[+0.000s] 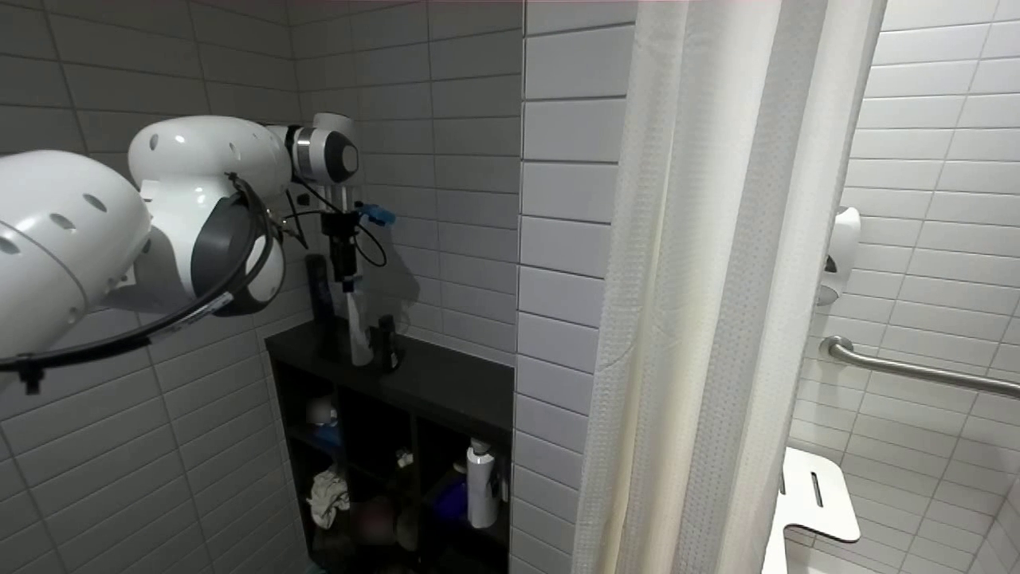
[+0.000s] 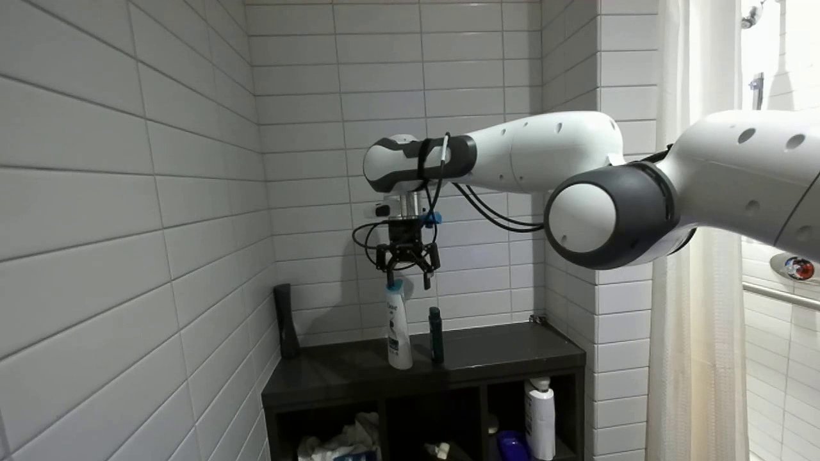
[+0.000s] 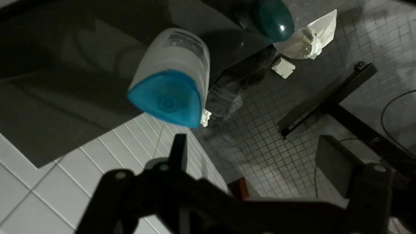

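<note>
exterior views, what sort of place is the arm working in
Most likely a bathroom with a shower: a long pale curtain hangs beside a metal grab bar, and tiled walls surround the dark shelf unit.

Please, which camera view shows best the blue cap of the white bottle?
The wrist view: there the blue cap appears large, and its roughly triangular top face is seen whole. In both exterior views the cap is only small, seen from the side, near the end effector.
</note>
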Action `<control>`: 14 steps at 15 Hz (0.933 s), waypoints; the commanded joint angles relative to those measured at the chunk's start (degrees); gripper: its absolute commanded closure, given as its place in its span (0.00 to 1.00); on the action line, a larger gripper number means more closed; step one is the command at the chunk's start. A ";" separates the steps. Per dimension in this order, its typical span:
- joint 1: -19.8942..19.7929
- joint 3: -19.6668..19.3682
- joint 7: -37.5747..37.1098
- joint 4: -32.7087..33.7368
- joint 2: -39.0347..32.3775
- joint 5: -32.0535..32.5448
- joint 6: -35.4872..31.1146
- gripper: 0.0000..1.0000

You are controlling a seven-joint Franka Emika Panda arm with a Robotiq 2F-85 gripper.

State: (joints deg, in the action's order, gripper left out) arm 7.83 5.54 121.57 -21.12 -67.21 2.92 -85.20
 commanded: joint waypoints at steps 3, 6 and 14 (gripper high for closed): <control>0.98 -0.02 17.00 0.27 1.32 2.04 4.31 0.00; 0.95 0.08 18.19 0.32 0.38 1.42 3.49 0.00; 1.51 -0.95 16.51 -1.94 0.95 0.90 3.29 0.00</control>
State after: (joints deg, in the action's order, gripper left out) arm 8.84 5.62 140.23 -21.02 -67.10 4.35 -81.65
